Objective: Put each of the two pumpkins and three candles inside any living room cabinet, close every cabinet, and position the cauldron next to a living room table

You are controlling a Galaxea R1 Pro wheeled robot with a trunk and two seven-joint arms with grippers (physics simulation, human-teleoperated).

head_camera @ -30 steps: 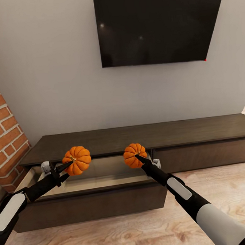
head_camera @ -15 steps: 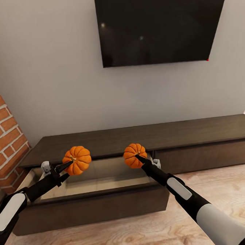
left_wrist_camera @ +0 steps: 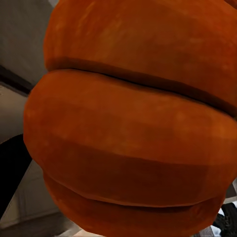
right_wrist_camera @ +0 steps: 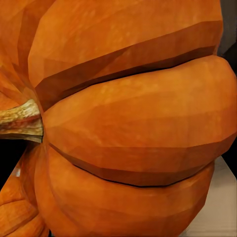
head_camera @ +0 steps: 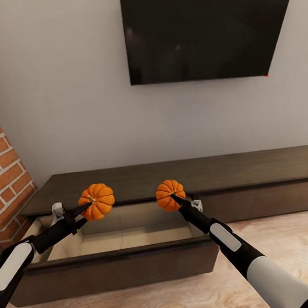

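Note:
Two bright-orange ribbed pumpkins hang in the air over the pulled-out drawer (head_camera: 117,267) of the long dark-brown cabinet (head_camera: 246,166). My left gripper (head_camera: 87,205) is shut on the left pumpkin (head_camera: 99,201), whose ribs crowd the left wrist view (left_wrist_camera: 133,123). My right gripper (head_camera: 174,197) is shut on the right pumpkin (head_camera: 168,194); the right wrist view has its ribs (right_wrist_camera: 133,123) and brownish stem (right_wrist_camera: 19,121) up close. Both pumpkins are above the drawer's pale inside, near its back edge. Candles, cauldron and table are out of view.
A black TV (head_camera: 205,31) hangs on the grey wall above the cabinet. A red brick wall (head_camera: 4,183) stands at the left. Light wood floor (head_camera: 279,237) runs in front of the cabinet. The drawer front to the right (head_camera: 267,196) is shut.
The whole picture has shifted: the camera has moved closer, so the open drawer shows larger and lower. Both grippers still hold their pumpkins in the same spots in the view.

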